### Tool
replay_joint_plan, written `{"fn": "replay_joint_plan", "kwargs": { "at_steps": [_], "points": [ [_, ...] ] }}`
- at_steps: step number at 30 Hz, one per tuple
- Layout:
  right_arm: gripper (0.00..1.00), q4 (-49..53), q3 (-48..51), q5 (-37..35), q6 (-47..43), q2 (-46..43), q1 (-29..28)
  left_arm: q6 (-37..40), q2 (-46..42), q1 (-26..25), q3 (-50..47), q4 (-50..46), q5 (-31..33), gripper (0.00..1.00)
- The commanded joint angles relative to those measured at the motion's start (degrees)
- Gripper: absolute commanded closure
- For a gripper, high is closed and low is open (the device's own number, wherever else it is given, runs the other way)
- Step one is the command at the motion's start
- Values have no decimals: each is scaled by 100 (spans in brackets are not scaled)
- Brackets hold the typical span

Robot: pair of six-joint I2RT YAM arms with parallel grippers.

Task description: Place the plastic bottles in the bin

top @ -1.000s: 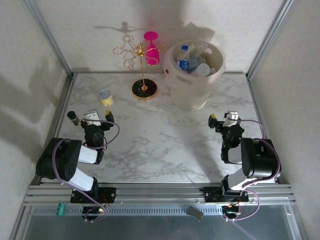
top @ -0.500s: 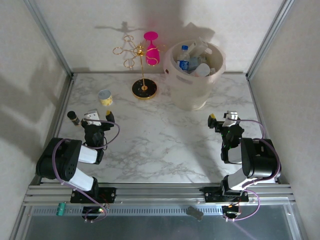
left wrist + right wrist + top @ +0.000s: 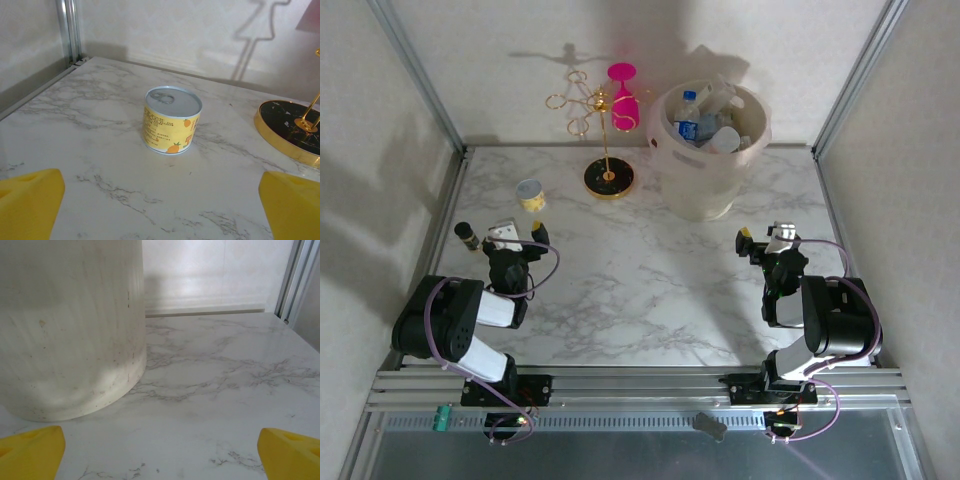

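The cream bin (image 3: 710,160) stands at the back right of the marble table, and several plastic bottles (image 3: 705,122) lie piled inside it, clear ones with blue and white caps. Its pale wall (image 3: 65,325) rises at the left of the right wrist view. My left gripper (image 3: 517,235) hovers above the table near the table's left side, open with nothing between its yellow pads (image 3: 30,200). My right gripper (image 3: 763,238) hovers at the right, in front of the bin, open and empty, its yellow pads (image 3: 290,450) wide apart.
A small yellow-and-white tub (image 3: 530,194) stands on the left, straight ahead of the left gripper (image 3: 172,120). A gold glass stand (image 3: 608,165) with a pink glass (image 3: 624,95) is at the back centre. A tiny dark vial (image 3: 467,235) sits by the left gripper.
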State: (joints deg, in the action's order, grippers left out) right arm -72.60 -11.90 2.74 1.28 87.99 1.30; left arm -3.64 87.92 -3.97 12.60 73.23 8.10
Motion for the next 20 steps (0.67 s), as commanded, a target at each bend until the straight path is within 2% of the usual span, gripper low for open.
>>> {"fn": "replay_joint_plan", "kwargs": {
  "at_steps": [1,20],
  "points": [
    [1,-46,-102,23,0,52,10,12,38,28,68,15,-72,1],
    [1,-44,-97,24,4,55,17,12,41,23,68,8,-72,1]
  ]
}}
